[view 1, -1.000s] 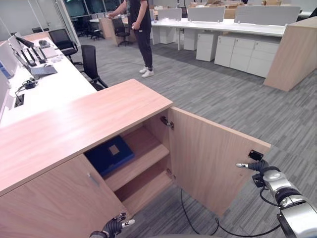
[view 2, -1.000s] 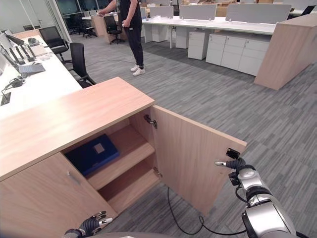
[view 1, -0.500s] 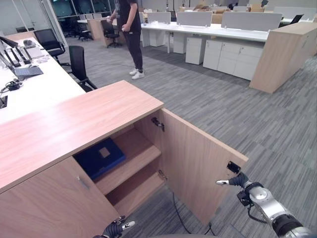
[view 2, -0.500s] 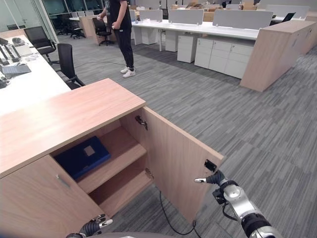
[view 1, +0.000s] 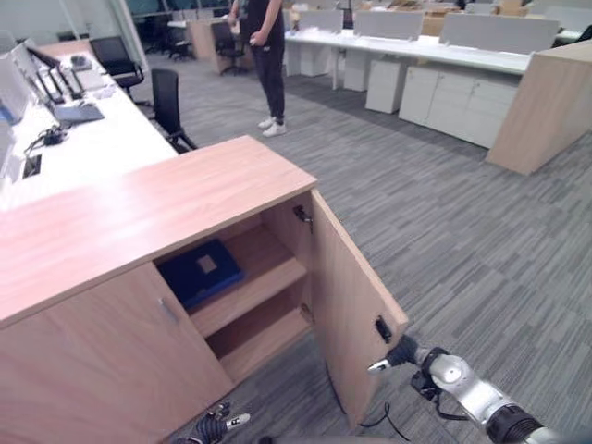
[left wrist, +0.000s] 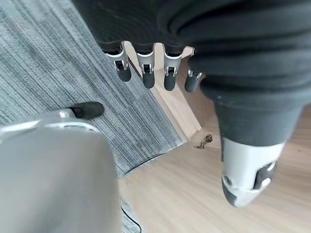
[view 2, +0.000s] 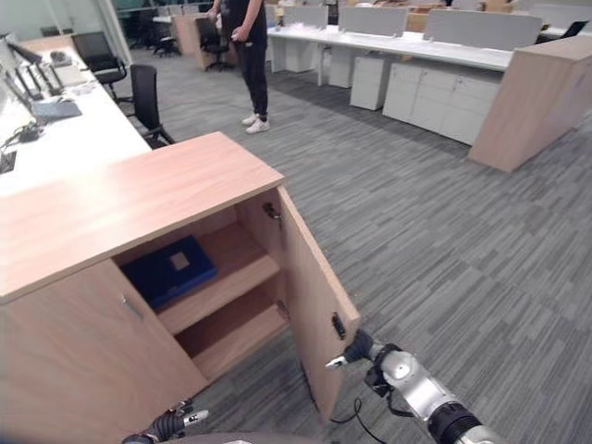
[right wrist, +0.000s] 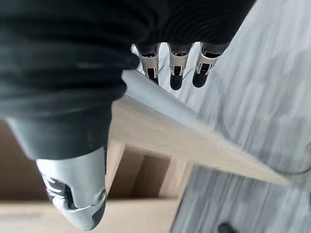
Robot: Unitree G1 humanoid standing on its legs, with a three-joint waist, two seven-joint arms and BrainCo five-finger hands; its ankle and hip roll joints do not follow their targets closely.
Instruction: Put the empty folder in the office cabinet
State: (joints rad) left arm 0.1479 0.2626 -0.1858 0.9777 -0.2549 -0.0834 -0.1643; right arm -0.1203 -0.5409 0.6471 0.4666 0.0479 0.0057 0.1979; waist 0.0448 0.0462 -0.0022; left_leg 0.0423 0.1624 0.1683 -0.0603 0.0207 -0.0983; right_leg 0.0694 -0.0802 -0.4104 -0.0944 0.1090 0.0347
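The flat dark-blue folder lies on the upper shelf inside the light wooden office cabinet. Our right robot hand, fingers straight, touches the outer edge of the cabinet's open wooden door; our left robot hand hangs relaxed, empty. We judge the folder light, stiff and slick, best pinched along an edge.

My head cams look down from above at the open cabinet, sharing nearly everything, while both wrist cams peer super close along my fingers toward its wood and the floor.
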